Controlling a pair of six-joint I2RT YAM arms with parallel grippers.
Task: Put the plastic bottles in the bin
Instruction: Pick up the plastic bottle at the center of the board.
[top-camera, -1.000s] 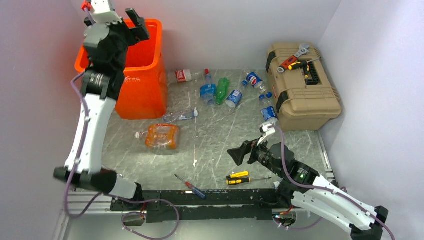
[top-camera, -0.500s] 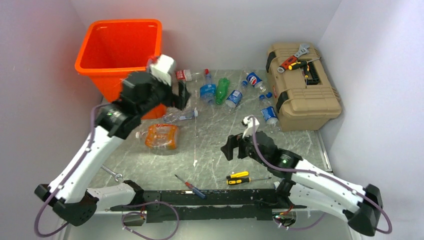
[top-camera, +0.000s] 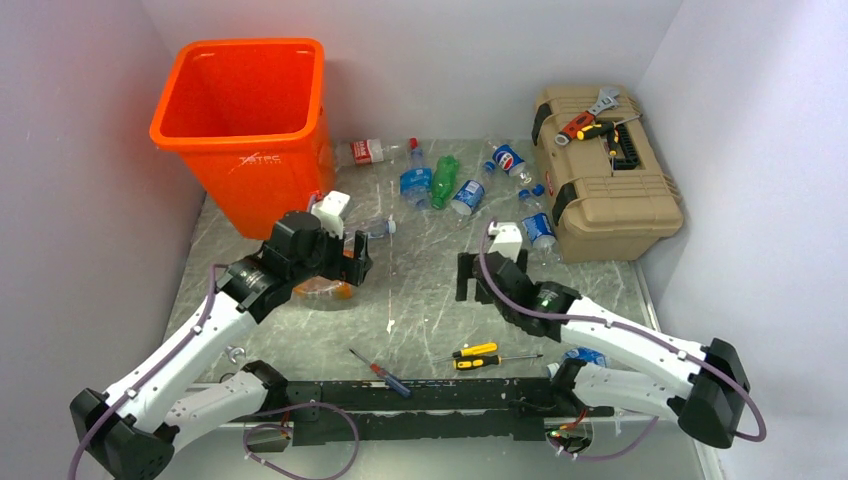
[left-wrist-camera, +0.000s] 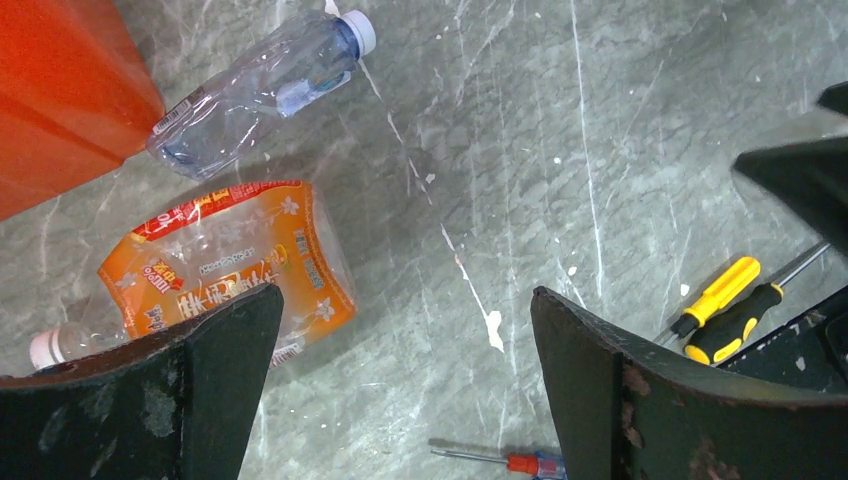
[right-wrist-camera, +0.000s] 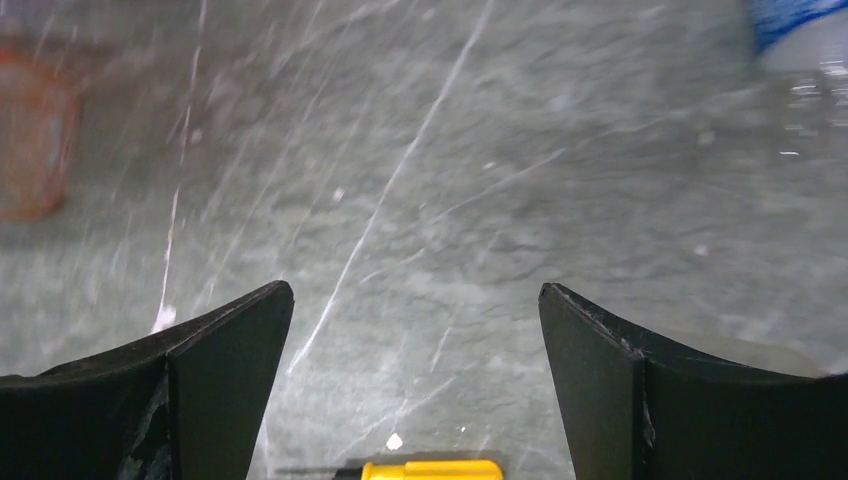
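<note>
the left gripper (left-wrist-camera: 407, 293) hangs with its jaws spread wide and nothing between them, low over the orange-labelled bottle (left-wrist-camera: 230, 260); that bottle lies flat on the table (top-camera: 420, 280), just near of the bin (top-camera: 270, 185), which stands upright at the far left; a clear bottle (left-wrist-camera: 260, 85) with a white cap lies just beside the bin's near right corner; more bottles (top-camera: 445, 180) lie scattered along the far side between the bin and the tan toolbox (top-camera: 605, 170); the right gripper (right-wrist-camera: 416, 287) is also spread and holds nothing, over bare table at the middle; the yellow screwdrivers (top-camera: 475, 355) lie just near of it; the right wrist view is blurred
</note>
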